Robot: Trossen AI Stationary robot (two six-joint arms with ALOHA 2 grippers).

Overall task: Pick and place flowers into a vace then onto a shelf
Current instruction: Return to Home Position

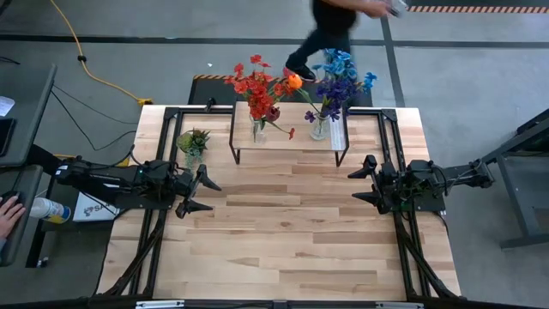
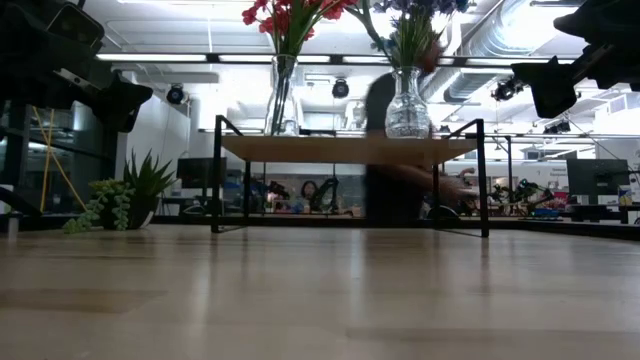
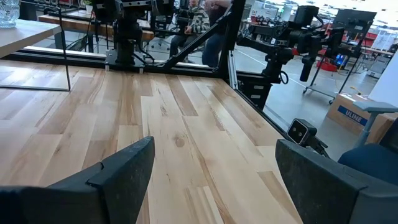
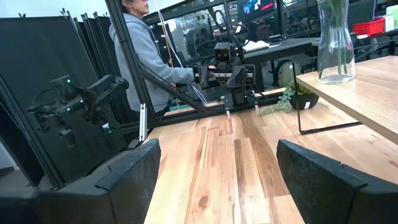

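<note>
Hanging over the tabletop (image 1: 283, 240), left jaws and right jaws each stand apart, empty. Beyond, a plant (image 1: 192, 142) sits beside the shelf (image 1: 292, 142), where two glass vases (image 1: 257, 129) hold red, orange, blue and purple flowers (image 1: 257, 86). A person (image 1: 330, 39) is behind.

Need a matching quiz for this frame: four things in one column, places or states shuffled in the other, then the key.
Things
1. red flowers
2. blue flowers
3. plant
4. left gripper

Places or states
A. in a vase on the shelf, at the end far from the plant
B. on the table, beside the shelf
C. in a vase on the shelf, at the end nearer the plant
D. open and empty, over the table

Pairs: 1-C, 2-A, 3-B, 4-D
</note>
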